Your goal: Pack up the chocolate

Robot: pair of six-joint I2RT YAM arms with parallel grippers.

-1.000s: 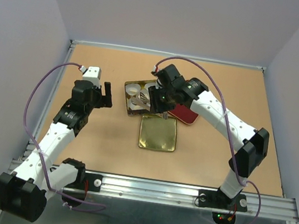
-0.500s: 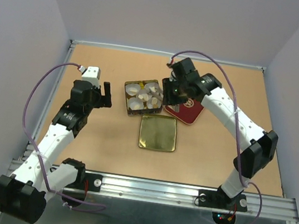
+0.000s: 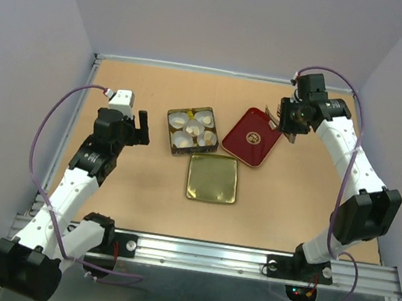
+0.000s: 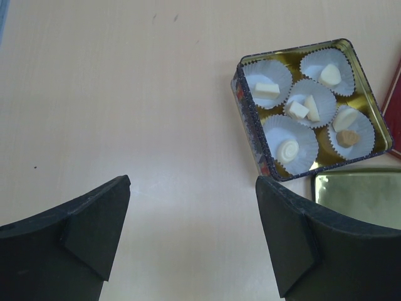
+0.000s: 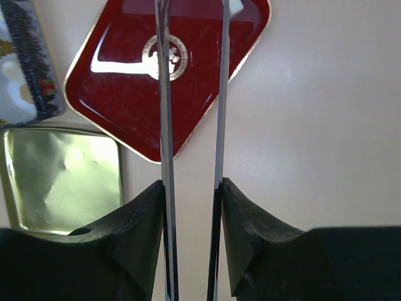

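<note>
The right arm has swung away from the tin to the far right of the table (image 3: pixel 135 186), and the right gripper (image 5: pixel 192 188) now hangs past the outer edge of the one red lid (image 3: pixel 251 135). Its jaws are clenched on one pair of metal tongs (image 5: pixel 164 113), whose two thin blades point down over the lid with nothing between them. The left gripper (image 4: pixel 193 182) is released, jaws spread wide, hovering above bare table left of the tin with nothing in it. Besides one white piece on the red lid, the chocolate (image 4: pixel 289 150) lies in the single open square tin (image 4: pixel 247 122), seven pieces, six cream-white and one tan. They are spread across five white paper cups (image 4: pixel 272 128): three cups hold one piece each and two hold a pair. One gold tray (image 3: pixel 212 179) lies flat just in front of the tin.
</note>
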